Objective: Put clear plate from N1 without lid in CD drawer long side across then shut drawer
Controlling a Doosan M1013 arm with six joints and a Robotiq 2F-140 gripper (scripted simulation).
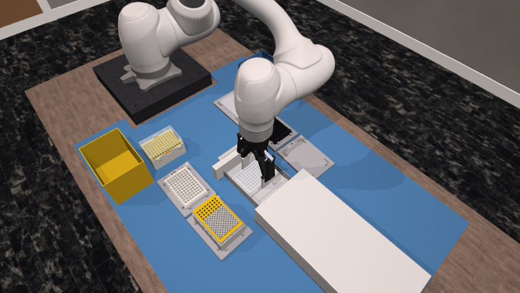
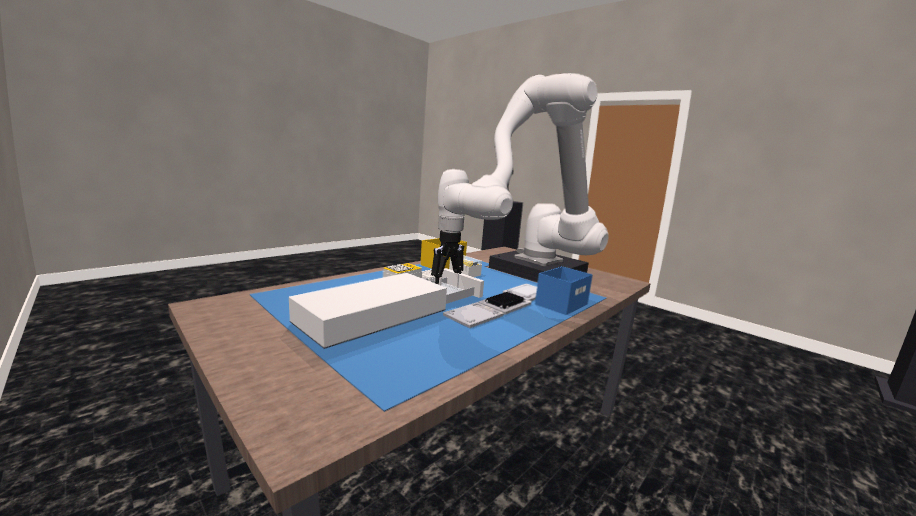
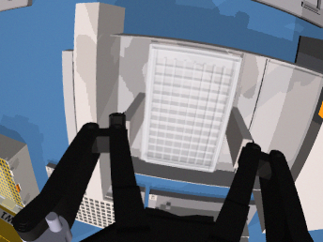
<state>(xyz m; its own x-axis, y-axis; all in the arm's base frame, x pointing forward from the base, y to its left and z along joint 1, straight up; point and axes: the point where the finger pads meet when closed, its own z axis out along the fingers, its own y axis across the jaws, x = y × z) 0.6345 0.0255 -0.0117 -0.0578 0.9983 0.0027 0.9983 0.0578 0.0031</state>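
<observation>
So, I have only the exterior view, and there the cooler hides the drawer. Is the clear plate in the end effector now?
Observer: No. In the wrist view the end effector is open above the clear plate, with a finger outside each long side.
Operator: Which place is below it?
Observer: The place at the front panel of the drawer; the place by the cooler holds nothing.
Operator: Is its long side across the drawer?
Observer: Yes, it runs parallel to the front panel.
</observation>
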